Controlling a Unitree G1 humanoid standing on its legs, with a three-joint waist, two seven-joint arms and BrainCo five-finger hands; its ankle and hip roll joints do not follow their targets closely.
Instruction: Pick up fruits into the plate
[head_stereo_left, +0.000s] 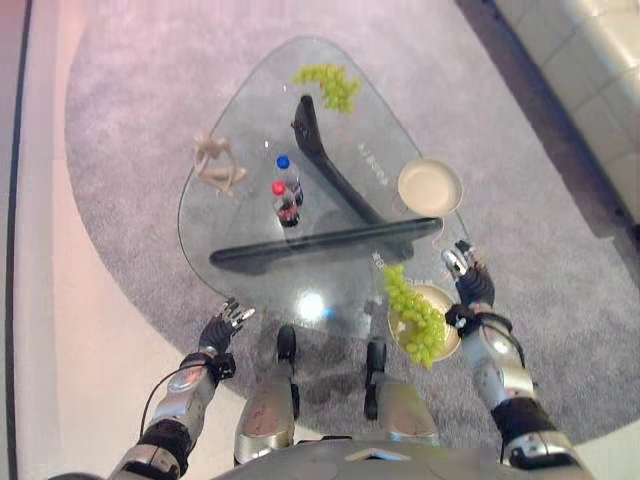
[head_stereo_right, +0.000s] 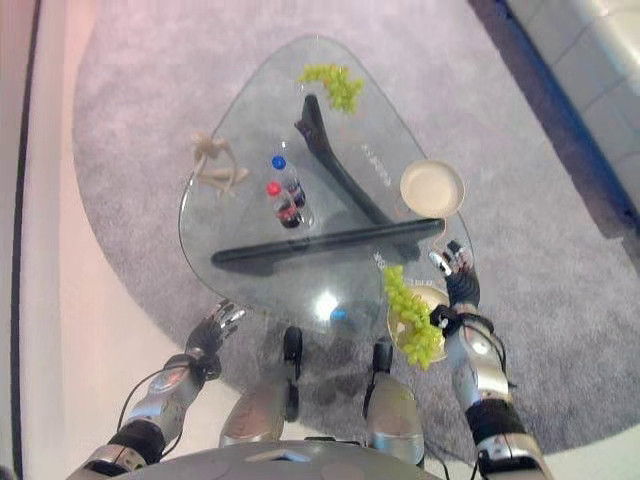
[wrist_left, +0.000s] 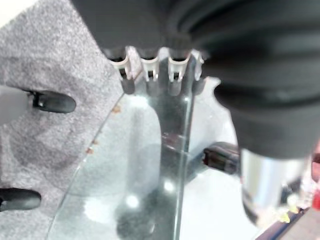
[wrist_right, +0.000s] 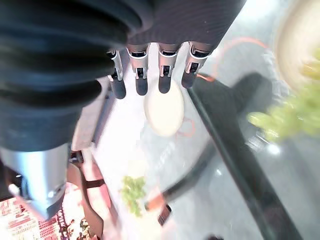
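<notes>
Glass tabletop (head_stereo_left: 250, 130), roughly triangular, is seen from above over a grey carpet (head_stereo_left: 130, 90). One bunch of green grapes (head_stereo_left: 415, 312) is draped across the near plate (head_stereo_left: 447, 297) at the tabletop's near right corner, partly hanging over the plate's far left rim. A second bunch of green grapes (head_stereo_left: 330, 84) lies on the glass at the far end, well apart from both plates. A second, cream plate (head_stereo_left: 430, 186) is set at the right edge, farther away than the first. Two small bottles (head_stereo_left: 287, 195), one blue-capped and one red-capped, stand near the centre, and a beige figurine (head_stereo_left: 218, 162) stands to their left. The right robot hand (head_stereo_left: 468, 275) is held just right of the near plate, fingers straight and relaxed, holding nothing. The left robot hand (head_stereo_left: 226, 323) is positioned at the near left edge of the tabletop, fingers likewise extended and holding nothing.
</notes>
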